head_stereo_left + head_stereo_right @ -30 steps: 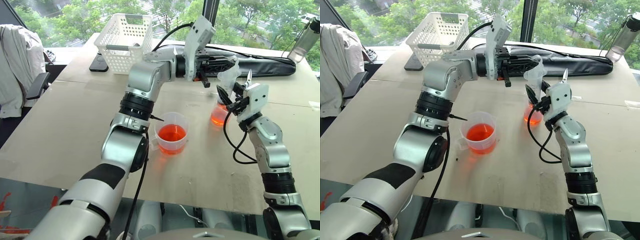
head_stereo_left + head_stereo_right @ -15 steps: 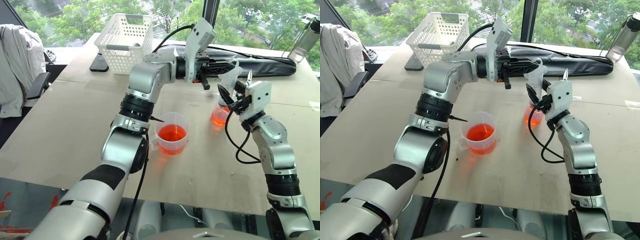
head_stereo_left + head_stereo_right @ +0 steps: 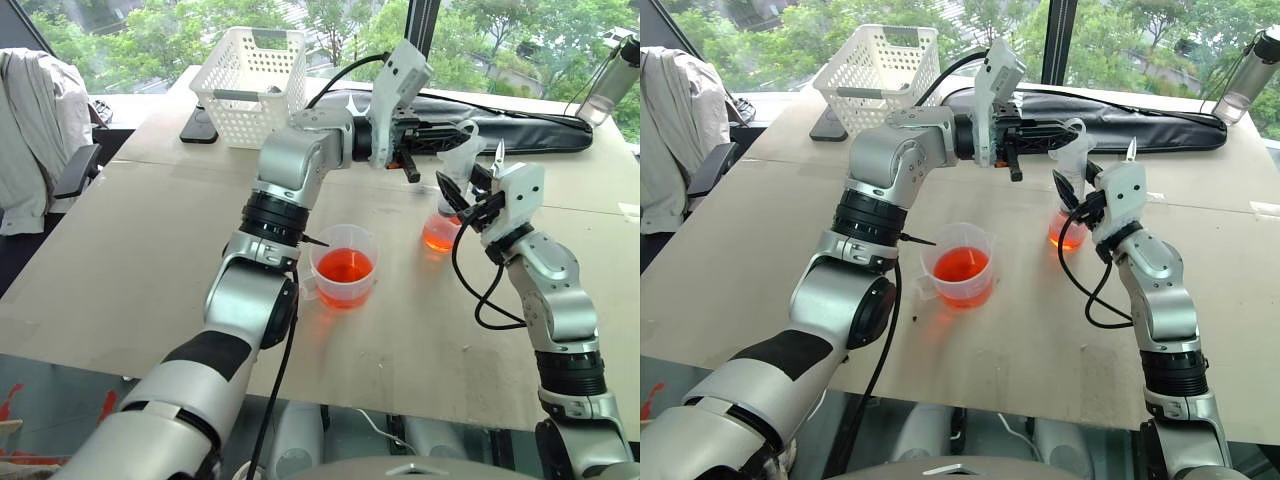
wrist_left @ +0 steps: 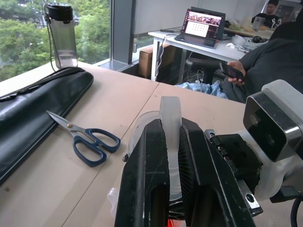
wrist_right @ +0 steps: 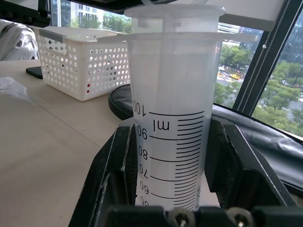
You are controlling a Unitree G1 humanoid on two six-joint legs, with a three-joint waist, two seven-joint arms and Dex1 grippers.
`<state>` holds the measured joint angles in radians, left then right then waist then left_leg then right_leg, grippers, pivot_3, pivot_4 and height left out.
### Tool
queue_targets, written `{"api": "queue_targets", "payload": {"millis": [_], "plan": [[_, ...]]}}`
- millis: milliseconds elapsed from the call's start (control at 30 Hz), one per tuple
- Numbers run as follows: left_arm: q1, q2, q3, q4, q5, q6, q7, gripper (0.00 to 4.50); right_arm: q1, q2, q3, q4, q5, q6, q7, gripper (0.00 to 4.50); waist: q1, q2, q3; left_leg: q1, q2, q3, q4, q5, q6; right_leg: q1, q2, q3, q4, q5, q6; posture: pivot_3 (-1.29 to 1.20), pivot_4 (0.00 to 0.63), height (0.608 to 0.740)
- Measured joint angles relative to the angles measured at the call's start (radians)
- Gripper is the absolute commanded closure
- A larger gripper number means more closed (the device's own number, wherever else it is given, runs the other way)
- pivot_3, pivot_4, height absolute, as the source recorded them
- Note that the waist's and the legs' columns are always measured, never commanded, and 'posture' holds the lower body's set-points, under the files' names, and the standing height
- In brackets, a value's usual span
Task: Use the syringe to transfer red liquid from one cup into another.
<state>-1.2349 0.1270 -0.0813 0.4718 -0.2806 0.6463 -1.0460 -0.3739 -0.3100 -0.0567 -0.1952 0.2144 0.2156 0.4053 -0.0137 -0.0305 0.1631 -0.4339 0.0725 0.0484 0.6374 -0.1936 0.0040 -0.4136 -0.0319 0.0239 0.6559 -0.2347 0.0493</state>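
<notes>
- The syringe [image 3: 1072, 160] is held upright above the smaller cup [image 3: 1065, 230], toward the far right part of the tabletop [image 3: 760, 250]; long axis near vertical, nozzle end down toward the cup.
- Right gripper [image 5: 173, 156] is clamped around the barrel, scale marks seen between its fingers [image 5: 111, 175].
- Left gripper [image 4: 170, 156] comes in level from the left, clenched on the white plunger top [image 4: 170, 113], directly above the right gripper's grip.
- Red liquid [image 3: 961, 266] is seen in the wide handled cup [image 3: 958, 262] nearer the table's middle; some also sits in the smaller cup's bottom.
- Key relation: plunger lies along the barrel's axis, so the next plunger stroke is judged to be straight down or up, with the barrel kept fixed by the right arm.
- Risk judged: any sideways pull tilts the nozzle off the cup.
</notes>
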Motion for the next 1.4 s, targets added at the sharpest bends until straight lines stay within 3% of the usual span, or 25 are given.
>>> {"api": "queue_targets", "payload": {"millis": [433,467,600,700,900,1167,1400], "plan": [[-0.001,-0.001,0.021,-0.024,-0.039,0.003,0.000,4.50,0.006,0.002,-0.013,-0.044,0.019,0.003,-0.006,3.02,0.000,0.000,0.000,0.000,0.000,0.000,0.000,0.000,0.000,0.000,0.000,0.000,0.000,0.000,0.000,0.00,0.150,0.724],[-0.001,-0.001,0.023,-0.028,-0.043,0.005,-0.002,3.66,0.006,0.005,-0.014,-0.049,0.021,0.003,-0.008,3.02,0.000,0.000,0.000,0.000,0.000,0.000,0.000,0.000,0.000,0.000,0.000,0.000,0.000,0.000,0.000,0.00,0.150,0.724],[0.013,-0.001,0.025,-0.077,-0.090,0.025,-0.041,1.92,0.006,0.021,-0.021,-0.078,0.040,0.021,-0.026,3.03,0.000,0.000,0.000,0.000,0.000,0.000,0.000,0.000,0.000,0.000,0.000,0.000,0.000,0.000,0.000,0.00,0.150,0.724],[0.024,-0.003,0.043,-0.111,-0.130,0.039,-0.039,0.34,0.006,0.041,-0.033,-0.100,0.066,0.041,-0.053,3.04,0.000,0.000,0.000,0.000,0.000,0.000,0.000,0.000,0.000,0.000,0.000,0.000,0.000,0.000,0.000,0.00,0.150,0.724],[0.039,0.015,0.136,-0.188,-0.260,0.152,0.026,0.28,-0.002,0.044,-0.070,-0.156,0.128,0.071,-0.082,3.04,-0.002,0.000,0.000,0.001,0.000,0.000,0.000,0.000,0.000,0.000,0.000,0.000,0.001,0.000,0.000,0.00,0.150,0.724],[0.184,0.037,0.309,-0.358,-0.409,0.284,0.262,0.28,0.008,-0.011,-0.091,-0.168,0.177,0.131,-0.062,3.04,0.000,0.000,0.000,0.001,0.000,0.000,0.000,0.000,0.000,0.000,-0.001,0.000,0.001,0.000,0.000,0.00,0.150,0.724],[0.258,-0.013,0.405,-0.493,-0.570,0.406,0.489,0.28,0.003,-0.004,-0.106,-0.158,0.221,0.171,-0.062,3.04,0.001,0.000,0.000,0.001,0.000,0.000,0.002,0.000,0.000,0.001,-0.001,0.000,0.001,0.000,0.000,0.00,0.150,0.724]]}}
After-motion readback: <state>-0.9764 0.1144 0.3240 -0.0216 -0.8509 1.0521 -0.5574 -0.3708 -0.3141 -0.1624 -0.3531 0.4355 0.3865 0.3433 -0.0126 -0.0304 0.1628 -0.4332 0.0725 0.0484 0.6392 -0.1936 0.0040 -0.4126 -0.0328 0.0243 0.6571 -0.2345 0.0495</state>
